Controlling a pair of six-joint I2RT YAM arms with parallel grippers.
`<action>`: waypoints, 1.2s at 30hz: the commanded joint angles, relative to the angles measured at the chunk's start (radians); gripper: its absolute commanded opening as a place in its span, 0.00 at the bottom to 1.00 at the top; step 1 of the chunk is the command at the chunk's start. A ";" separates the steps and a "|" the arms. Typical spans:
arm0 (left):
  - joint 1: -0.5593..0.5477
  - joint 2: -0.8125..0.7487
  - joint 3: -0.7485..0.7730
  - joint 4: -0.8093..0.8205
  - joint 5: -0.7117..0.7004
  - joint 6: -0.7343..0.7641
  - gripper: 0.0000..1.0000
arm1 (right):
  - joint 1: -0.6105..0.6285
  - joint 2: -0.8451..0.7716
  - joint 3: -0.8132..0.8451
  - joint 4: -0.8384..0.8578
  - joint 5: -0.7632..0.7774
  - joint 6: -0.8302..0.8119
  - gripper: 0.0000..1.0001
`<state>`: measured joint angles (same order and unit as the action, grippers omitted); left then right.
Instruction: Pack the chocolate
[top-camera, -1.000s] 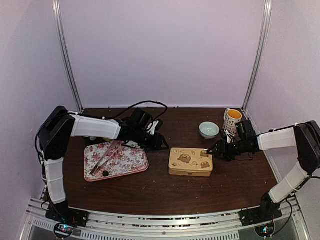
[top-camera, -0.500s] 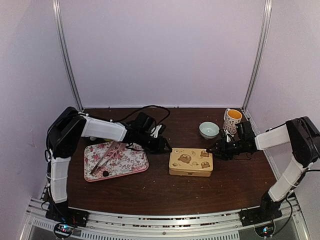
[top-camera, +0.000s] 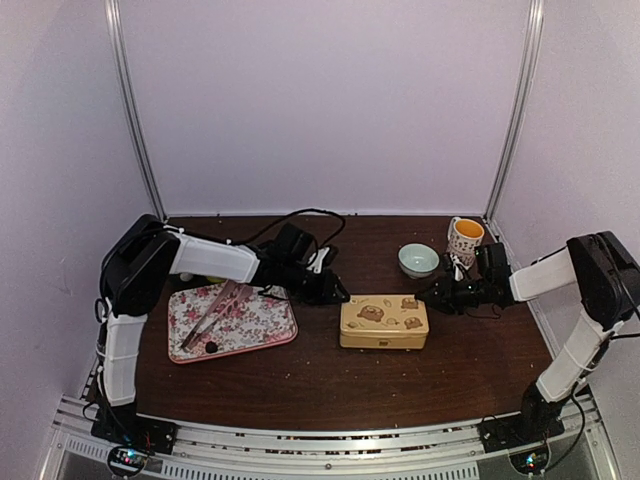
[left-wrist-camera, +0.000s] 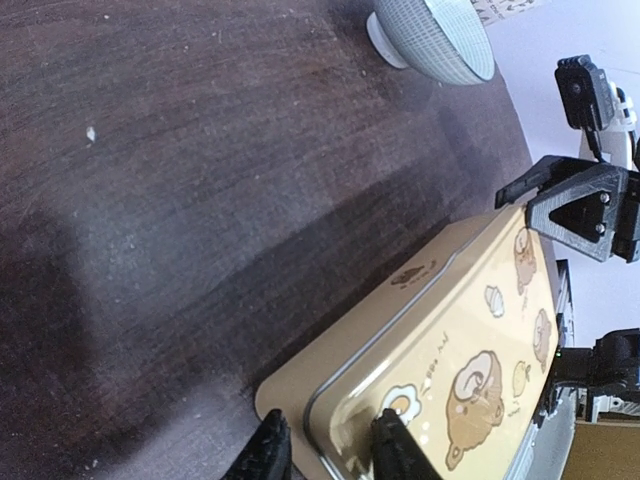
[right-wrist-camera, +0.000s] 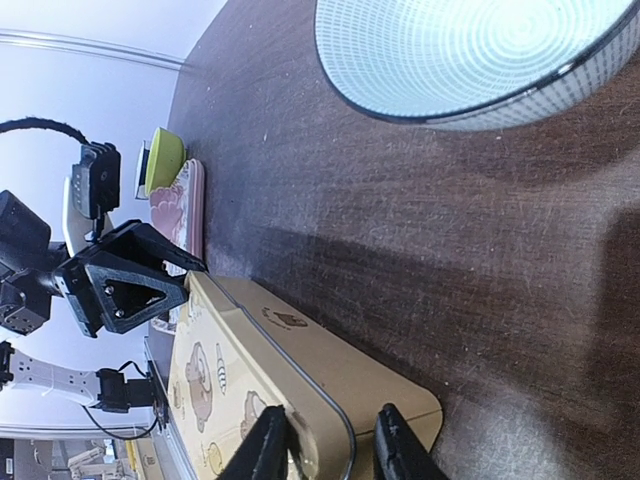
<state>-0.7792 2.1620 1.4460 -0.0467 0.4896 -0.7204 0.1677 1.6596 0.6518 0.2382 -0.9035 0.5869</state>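
Observation:
A closed tan tin (top-camera: 384, 321) printed with cartoon bears sits mid-table. My left gripper (top-camera: 338, 292) is at its far left corner. In the left wrist view the gripper (left-wrist-camera: 330, 445) straddles that corner of the tin (left-wrist-camera: 470, 330), one finger on the lid and one outside the wall. My right gripper (top-camera: 426, 295) is at the far right corner. In its wrist view the gripper (right-wrist-camera: 330, 440) pinches the tin's (right-wrist-camera: 230, 380) lid rim the same way. One small dark chocolate lump (top-camera: 211, 347) lies on the floral tray (top-camera: 270, 325). No other chocolate shows.
Pink tongs (top-camera: 215, 310) lie on the tray. A pale green bowl (top-camera: 418, 259) and a mug (top-camera: 465, 238) stand at the back right. A yellow-green bowl (right-wrist-camera: 163, 155) stands behind the tray. Cables trail behind the left arm.
My left gripper has moved right up to the tin's far left corner. The right gripper has barely moved. The tin has shifted a little right and straightened.

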 joint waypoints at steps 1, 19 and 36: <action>-0.029 0.029 0.011 -0.017 -0.035 0.002 0.30 | 0.010 0.001 -0.043 -0.046 0.027 0.007 0.30; -0.036 -0.066 0.123 -0.248 -0.177 0.143 0.51 | 0.014 -0.071 0.053 0.005 0.078 -0.136 0.70; -0.234 -0.291 -0.303 0.013 -0.142 -0.095 0.42 | 0.084 0.067 0.121 -0.004 -0.014 -0.122 0.64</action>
<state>-0.9947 1.8721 1.2045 -0.1814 0.3176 -0.7235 0.2371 1.7256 0.7940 0.2211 -0.8940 0.4568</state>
